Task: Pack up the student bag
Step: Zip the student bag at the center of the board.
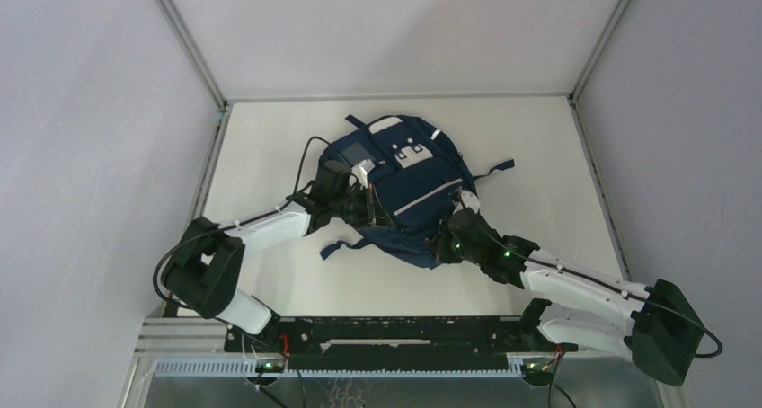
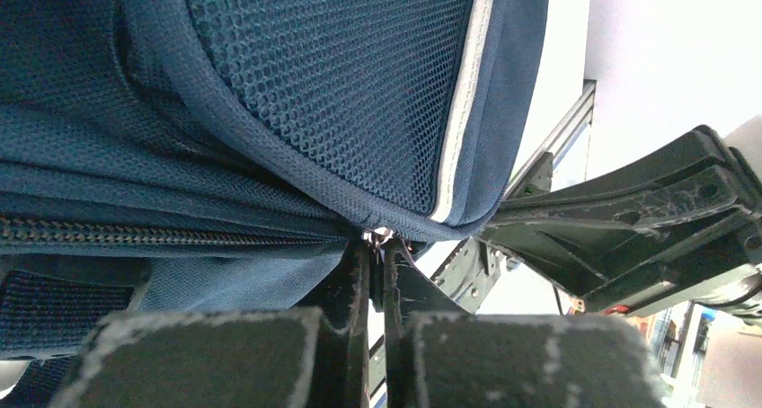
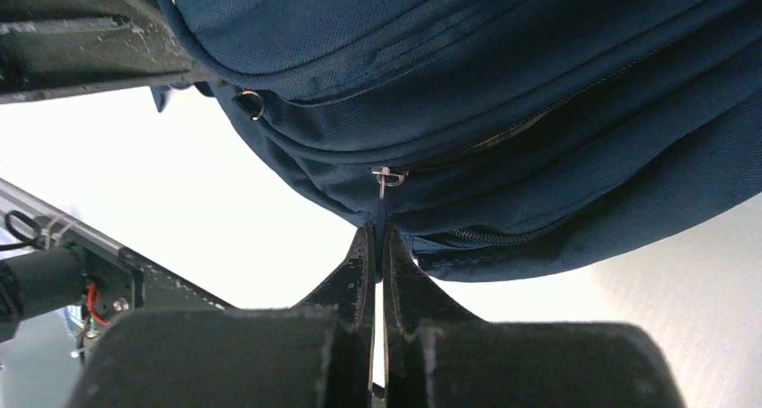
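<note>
Navy woven student bag (image 1: pixel 415 192), mesh side panel (image 2: pixel 359 93), white piping (image 2: pixel 458 111), flat mid white table (image 1: pixel 548 156), grey walls (image 1: pixel 90 111). Left gripper (image 2: pixel 377 255) pressed together at zipper (image 2: pixel 180 235) end; right gripper (image 3: pixel 378 251) pinching blue zip tab (image 3: pixel 381 214).

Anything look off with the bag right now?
Nothing spilled or torn. The bag lies askew with straps splayed; left hand and right hand are each pinched shut on its edge.
</note>
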Action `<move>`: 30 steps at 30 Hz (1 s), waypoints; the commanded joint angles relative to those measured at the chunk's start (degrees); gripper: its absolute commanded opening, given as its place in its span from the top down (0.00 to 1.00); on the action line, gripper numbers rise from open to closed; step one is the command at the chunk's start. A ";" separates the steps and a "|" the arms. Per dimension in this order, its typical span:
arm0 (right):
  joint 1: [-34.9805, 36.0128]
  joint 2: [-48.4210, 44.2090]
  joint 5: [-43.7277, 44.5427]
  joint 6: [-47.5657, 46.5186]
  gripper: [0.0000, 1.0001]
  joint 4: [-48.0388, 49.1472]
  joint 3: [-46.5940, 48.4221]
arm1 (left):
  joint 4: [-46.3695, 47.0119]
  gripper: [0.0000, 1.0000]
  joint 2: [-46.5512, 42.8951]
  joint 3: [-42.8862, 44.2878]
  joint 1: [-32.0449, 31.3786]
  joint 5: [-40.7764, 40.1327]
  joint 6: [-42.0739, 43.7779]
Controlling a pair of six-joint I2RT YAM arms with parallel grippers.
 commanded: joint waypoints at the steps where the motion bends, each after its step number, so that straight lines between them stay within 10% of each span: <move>1: 4.58 2.54 1.42 2.11 1.00 7.20 4.45 | 6.67 1.00 0.72 4.57 -1.48 1.52 -0.90; 15: 10.02 9.78 5.32 0.11 1.00 7.04 11.47 | 5.72 1.00 -1.58 4.24 -1.35 1.08 -0.38; 30: -14.71 -2.78 4.00 -10.52 1.00 -3.00 -0.69 | -2.50 1.00 -15.61 -2.12 9.40 -1.25 3.67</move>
